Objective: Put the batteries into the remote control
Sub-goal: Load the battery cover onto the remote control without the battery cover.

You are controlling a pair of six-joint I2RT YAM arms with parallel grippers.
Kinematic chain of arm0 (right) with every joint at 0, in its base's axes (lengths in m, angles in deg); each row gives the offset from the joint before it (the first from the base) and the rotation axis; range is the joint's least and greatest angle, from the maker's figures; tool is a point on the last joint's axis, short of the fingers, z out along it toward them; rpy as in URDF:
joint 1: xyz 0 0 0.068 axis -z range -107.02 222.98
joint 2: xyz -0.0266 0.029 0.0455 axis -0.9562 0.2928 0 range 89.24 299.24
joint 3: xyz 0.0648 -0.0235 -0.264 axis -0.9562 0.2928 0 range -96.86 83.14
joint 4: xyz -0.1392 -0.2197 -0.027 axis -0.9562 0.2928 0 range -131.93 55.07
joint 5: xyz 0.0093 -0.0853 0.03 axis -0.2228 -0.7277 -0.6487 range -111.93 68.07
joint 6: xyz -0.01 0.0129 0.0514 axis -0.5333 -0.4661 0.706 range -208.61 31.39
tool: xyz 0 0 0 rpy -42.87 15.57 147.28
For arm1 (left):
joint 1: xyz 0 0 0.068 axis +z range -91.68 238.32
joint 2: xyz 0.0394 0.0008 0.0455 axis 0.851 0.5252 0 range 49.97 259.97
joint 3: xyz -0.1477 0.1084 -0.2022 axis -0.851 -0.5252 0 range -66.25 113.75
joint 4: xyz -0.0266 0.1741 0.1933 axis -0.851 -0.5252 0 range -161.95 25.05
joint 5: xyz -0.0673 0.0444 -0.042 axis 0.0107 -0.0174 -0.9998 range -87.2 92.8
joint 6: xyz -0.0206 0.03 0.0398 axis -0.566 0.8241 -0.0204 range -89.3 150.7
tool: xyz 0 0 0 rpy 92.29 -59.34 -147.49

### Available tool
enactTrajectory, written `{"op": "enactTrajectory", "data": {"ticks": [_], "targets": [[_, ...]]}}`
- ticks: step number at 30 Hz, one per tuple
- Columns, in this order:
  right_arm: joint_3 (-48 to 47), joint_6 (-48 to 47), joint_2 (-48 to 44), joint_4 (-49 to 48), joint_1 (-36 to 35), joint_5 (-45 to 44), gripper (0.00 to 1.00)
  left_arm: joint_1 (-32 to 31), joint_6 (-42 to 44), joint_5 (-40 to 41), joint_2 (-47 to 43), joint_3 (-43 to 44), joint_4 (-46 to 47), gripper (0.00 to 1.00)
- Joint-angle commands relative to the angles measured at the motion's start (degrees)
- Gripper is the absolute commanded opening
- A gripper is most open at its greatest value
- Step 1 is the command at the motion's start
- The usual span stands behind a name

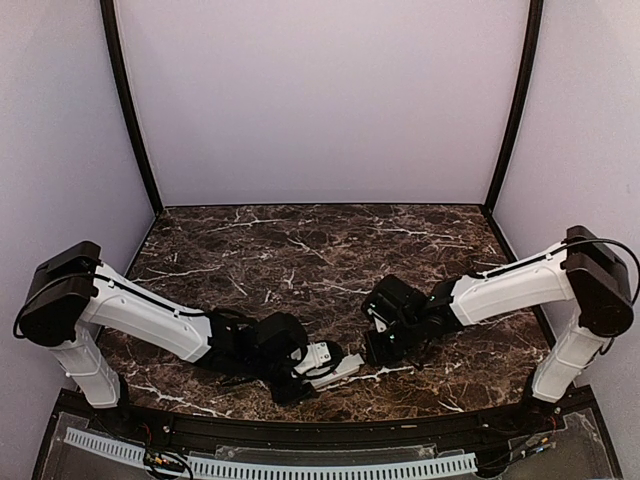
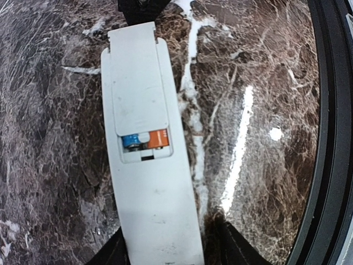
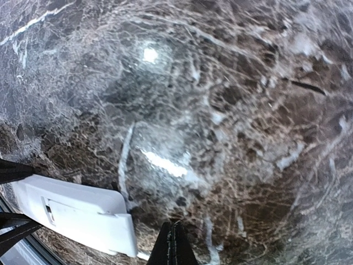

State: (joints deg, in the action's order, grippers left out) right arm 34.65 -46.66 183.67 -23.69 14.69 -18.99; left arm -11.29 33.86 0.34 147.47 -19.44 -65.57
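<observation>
Nearest the arm bases, the left pincer (image 2: 171, 249) has its fingers either side of the near end of the remote control (image 2: 151, 210) and seems clamped on it. The remote lies back upward, low over or on the dark marble desk (image 2: 265, 110). From that grip its long axis runs straight away from the left wrist; in the overhead view that line slants up and to the right, toward the other arm. A little way along the back, the batteries (image 2: 145, 140) already sit in the bay: the blue battery (image 2: 131, 142) and the orange-red battery (image 2: 159, 138) lie side by side across the remote's width, showing through a narrow gap. Beyond them the cover (image 2: 135, 83) lies on its rails but is slid outward, so its far edge sticks out past the remote's far end and the bay is only partly closed. Farthest out, just off that end, is the right pincer (image 3: 172, 244), its fingers pressed together on nothing and its tip just beside the protruding corner. Loading looks nearly done. What remains is probably to push the cover back along the remote's axis toward the left pincer, and the right arm is the one placed to do it.
</observation>
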Motion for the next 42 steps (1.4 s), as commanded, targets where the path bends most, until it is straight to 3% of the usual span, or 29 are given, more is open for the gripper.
{"op": "enactTrajectory", "data": {"ticks": [1, 10, 42], "targets": [[-2.0, -2.4, 2.4, 0.5, -0.1, 0.2, 0.00, -0.2, -1.7, 0.1, -0.4, -1.8, -5.4, 0.50], [-3.7, -2.4, 3.8, 1.4, -0.9, -0.7, 0.00, -0.2, -1.0, -0.1, 0.0, -1.6, -5.3, 0.39], [-6.1, 3.7, 5.4, 3.8, -4.6, -2.8, 0.00, -0.2, 0.0, -0.6, 1.0, -0.9, -5.7, 0.36]]}}
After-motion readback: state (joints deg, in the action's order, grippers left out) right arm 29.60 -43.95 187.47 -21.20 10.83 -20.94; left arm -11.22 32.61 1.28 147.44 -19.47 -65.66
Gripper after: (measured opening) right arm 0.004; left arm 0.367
